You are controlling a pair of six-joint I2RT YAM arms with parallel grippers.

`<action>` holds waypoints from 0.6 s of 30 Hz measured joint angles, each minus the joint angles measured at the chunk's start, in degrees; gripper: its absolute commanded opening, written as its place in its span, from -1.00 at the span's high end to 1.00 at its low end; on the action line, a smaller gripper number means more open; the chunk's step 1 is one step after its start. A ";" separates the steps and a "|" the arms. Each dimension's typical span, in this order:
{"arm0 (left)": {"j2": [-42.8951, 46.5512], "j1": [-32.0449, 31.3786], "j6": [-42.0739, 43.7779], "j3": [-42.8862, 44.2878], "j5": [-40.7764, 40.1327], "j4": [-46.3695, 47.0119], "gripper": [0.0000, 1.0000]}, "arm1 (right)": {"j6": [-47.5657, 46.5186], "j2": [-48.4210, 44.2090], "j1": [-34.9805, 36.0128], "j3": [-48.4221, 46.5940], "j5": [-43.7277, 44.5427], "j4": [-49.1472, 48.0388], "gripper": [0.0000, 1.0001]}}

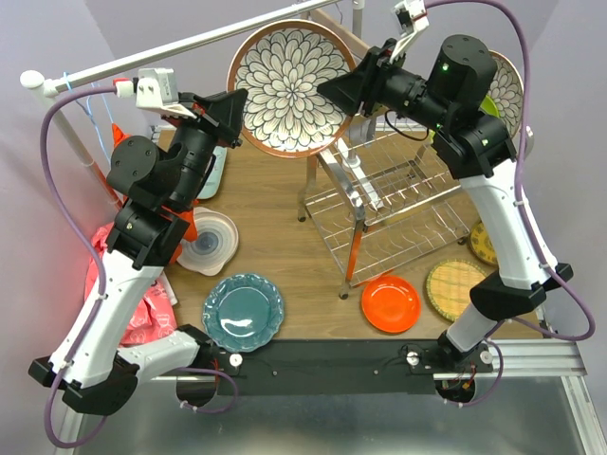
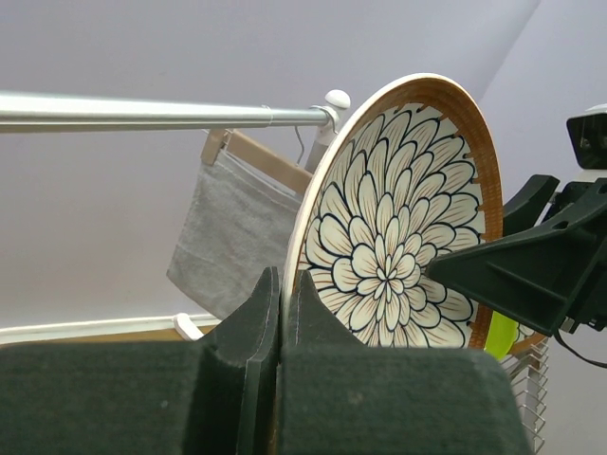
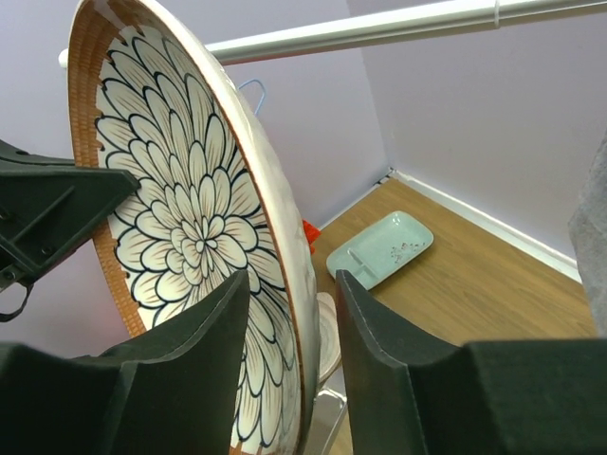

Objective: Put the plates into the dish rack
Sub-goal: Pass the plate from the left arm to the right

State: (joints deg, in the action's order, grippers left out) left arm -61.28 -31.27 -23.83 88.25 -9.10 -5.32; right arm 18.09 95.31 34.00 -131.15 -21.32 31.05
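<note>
While the left end effector clamps the floral plate, the right end effector straddles it, released.

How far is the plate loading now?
Done: a second floral plate seems to stand in the dish rack. In hand: the left fingers pinch a floral plate; the right fingers straddle it, open. Left: the teal plate, orange plate and yellow woven plate lie on the table.

Pale lilac walls enclosed a wooden tabletop under soft, even light. A white clothes rail ran from nine o'clock toward one o'clock, carrying a grey cloth on a wooden hanger.
</note>
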 measured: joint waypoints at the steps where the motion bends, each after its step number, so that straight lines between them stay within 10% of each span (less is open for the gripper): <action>1: 0.07 0.00 0.00 0.00 0.00 0.00 1.00 | 0.11 0.00 -0.11 0.00 -0.26 0.00 0.10; 6: 0.11 0.00 -0.02 0.00 0.09 0.13 1.00 | 0.79 0.00 -0.37 0.00 -1.62 0.00 0.39; 10: 0.17 0.02 -0.02 -0.04 0.20 0.11 1.00 | 2.60 0.00 -0.74 0.02 -2.97 -0.17 0.99; 15: 0.61 0.02 0.04 -0.33 0.63 1.01 0.97 | 3.32 0.17 -1.57 -0.50 -4.83 -0.46 0.99; 18: 0.63 0.02 -0.15 -0.81 0.61 1.77 0.45 | 3.34 0.94 -2.16 -1.86 -5.46 -0.09 0.99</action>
State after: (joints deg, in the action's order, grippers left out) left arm -60.64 -31.24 -23.99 87.44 -8.49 -3.55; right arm 21.43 96.25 31.83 -133.01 -26.79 30.96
